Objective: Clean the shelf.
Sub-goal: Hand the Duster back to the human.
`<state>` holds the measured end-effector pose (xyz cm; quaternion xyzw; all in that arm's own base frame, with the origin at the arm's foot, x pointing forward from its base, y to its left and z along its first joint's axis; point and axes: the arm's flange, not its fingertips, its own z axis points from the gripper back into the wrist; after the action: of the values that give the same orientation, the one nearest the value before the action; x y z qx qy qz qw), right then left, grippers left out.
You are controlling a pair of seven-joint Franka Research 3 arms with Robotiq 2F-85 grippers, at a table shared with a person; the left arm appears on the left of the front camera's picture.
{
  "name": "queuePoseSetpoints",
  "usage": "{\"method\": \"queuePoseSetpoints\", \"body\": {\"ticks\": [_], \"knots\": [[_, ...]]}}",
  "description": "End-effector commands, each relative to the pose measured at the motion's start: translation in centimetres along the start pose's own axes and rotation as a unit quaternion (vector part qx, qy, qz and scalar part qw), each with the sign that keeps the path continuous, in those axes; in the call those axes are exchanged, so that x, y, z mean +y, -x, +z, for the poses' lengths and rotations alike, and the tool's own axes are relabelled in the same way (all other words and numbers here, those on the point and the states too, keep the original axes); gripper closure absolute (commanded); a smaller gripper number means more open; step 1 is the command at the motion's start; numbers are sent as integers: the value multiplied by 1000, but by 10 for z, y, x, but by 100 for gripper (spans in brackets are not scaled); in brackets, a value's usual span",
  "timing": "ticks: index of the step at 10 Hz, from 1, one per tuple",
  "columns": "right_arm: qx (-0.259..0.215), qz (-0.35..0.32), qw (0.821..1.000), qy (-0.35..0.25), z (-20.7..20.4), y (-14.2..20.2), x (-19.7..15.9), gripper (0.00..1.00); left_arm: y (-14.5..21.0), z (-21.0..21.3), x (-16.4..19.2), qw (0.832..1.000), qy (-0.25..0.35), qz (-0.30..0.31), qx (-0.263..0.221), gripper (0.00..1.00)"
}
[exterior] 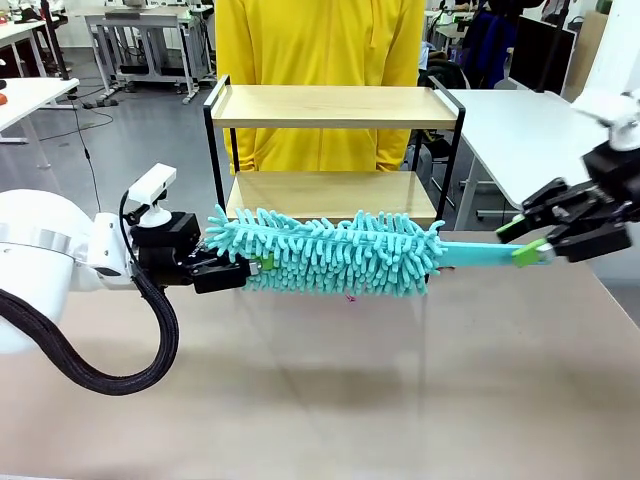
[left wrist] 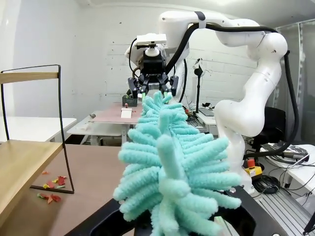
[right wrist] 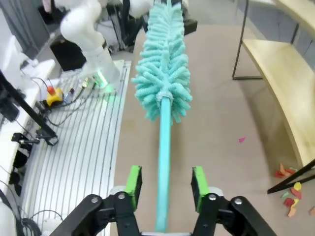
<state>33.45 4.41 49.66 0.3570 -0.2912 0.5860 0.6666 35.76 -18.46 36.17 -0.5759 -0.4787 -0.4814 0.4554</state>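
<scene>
Left gripper (exterior: 240, 268): seen in the front view pinched tight on the fluffy tip of the turquoise microfibre duster (exterior: 335, 252); in the left wrist view the fingers were buried under the duster's strands (left wrist: 172, 162).
Right gripper (exterior: 532, 248): green pads (right wrist: 134, 182) were spread, the duster's flat turquoise plastic handle (right wrist: 163, 162) lying between them; no pad was seen pressing the handle in the right wrist view.
Duster: held level above the brown table (exterior: 400, 400), stretched from the left fingers to the right fingers.
Shelf (exterior: 335, 150): a small two-tier rack of light wood boards in a thin black metal frame, placed beyond both sets of fingers at the table's far edge, before a person in a yellow top (exterior: 320, 50).
Front view alone: the top board was seen whole and bare, the lower one partly hidden by the duster.
Wrist views alone: small red, orange and green scraps (right wrist: 290, 189) were seen on the table by the shelf's foot, and one pink scrap (right wrist: 241, 140) beside the handle.
</scene>
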Motion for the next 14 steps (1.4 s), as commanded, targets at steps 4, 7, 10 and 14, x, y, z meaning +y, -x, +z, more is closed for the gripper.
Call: {"method": "queuePoseSetpoints", "body": {"ticks": [4, 7, 10, 14], "knots": [[-111, -106, 986, 68, 100, 43, -4, 0, -4, -1, -1, 1000, 2, -9, -1, 100], [-159, -139, 975, 72, 122, 65, -12, 0, -4, -1, -1, 1000, 2, -9, -1, 100], [-133, -135, 979, 81, 125, 74, -5, 0, 0, 0, 0, 1000, 0, 0, 1, 83], [-133, -135, 979, 81, 125, 74, -5, 0, -115, 30, -15, 994, -82, -23, -74, 83]]}}
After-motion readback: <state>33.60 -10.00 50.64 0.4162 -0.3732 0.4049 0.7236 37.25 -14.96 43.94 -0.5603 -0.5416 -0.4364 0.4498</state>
